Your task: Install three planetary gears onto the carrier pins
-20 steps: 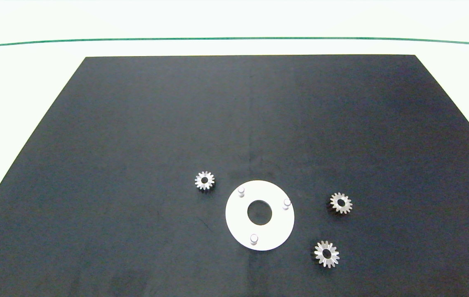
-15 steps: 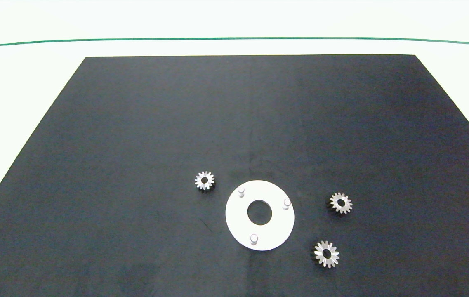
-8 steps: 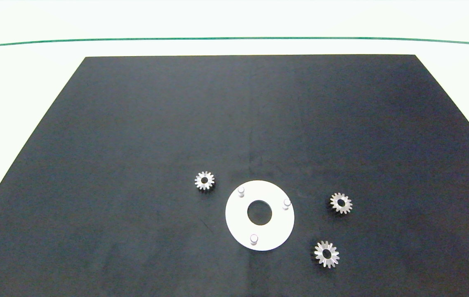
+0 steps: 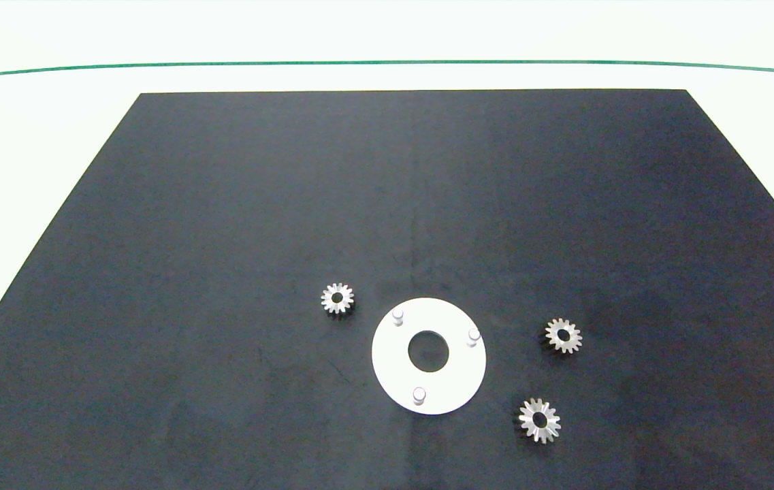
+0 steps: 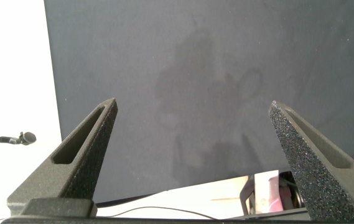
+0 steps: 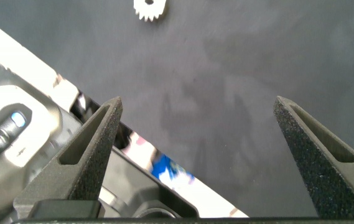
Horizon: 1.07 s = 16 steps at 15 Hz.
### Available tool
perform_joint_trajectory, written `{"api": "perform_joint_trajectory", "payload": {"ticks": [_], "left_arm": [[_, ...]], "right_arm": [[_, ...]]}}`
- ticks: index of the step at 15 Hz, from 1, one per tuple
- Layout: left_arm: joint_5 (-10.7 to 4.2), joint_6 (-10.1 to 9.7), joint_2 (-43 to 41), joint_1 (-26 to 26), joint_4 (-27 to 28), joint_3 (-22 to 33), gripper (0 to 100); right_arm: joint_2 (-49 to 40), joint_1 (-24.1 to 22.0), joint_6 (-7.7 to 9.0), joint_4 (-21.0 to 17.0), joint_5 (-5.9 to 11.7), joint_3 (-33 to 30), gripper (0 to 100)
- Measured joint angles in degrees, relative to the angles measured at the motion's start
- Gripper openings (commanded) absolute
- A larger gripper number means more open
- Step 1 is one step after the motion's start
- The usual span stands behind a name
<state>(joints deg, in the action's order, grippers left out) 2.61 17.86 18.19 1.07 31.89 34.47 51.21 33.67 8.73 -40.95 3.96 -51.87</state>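
While no arm shows in the head view, three planetary gears lying flat on black mat [image 4: 223, 224] over white counter [image 4: 33, 136], none on a peg. Small silver metal spur gears, pointed teeth, round centre hole each: first gear [image 4: 337, 298] just off far-left rim of white disc [image 4: 393, 367], second gear [image 4: 563, 335] apart to disc's right, third gear [image 4: 540, 420] nearer the front, off disc's right-front edge. Disc flat, smooth, ring-shaped with large round centre hole. Carrier pins standing upright in a triangle on it, short white cylinders: pin [image 4: 397, 316] far-left, pin [image 4: 473, 335] right, pin [image 4: 418, 394] front. All bare. Mat matte, faintly grained, rectangular. Thin green line [image 4: 387, 63] across counter beyond the mat.

Left hand [image 5: 192, 111] released, fingers spread wide, nothing between; dark grey, wedge-shaped, rough speckled pads [image 5: 96, 140]; hovering over bare mat near its edge, faint shadow on mat below. Right hand [image 6: 198, 106] likewise released and empty, same gritty tapered fingers [image 6: 304, 134], over mat close to its edge; one gear [image 6: 150, 9] visible on the mat beyond, well apart from the fingers.
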Motion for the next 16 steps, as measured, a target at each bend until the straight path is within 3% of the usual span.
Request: {"api": "perform_joint_trajectory", "payload": {"ticks": [1,3,5,7,9,16], "left_arm": [[0.0,0.16,0.1,0.1,0.0,0.0,100],[0.04,0.52,0.1,0.3,-0.1,0.1,100],[0.02,0.55,0.1,0.3,-0.1,0.4,100],[0.09,0.6,0.1,0.3,-0.3,0.6,100],[0.09,0.63,0.1,0.3,-0.3,0.7,100],[0.09,0.61,0.2,0.3,-0.3,0.7,100]], "right_arm": [[1.7,1.1,0.11,0.2,1.13,0.6,100],[4.9,3.5,0.22,2.6,5.38,1.8,100],[6.7,6.4,0.24,9.6,10.53,4.6,100],[7.5,10.0,0.22,18.9,13.84,9.5,100],[8.2,13.4,-0.18,23.2,14.47,13.3,100],[15.9,15.7,-3.33,24.1,13.81,14.7,100]]}}
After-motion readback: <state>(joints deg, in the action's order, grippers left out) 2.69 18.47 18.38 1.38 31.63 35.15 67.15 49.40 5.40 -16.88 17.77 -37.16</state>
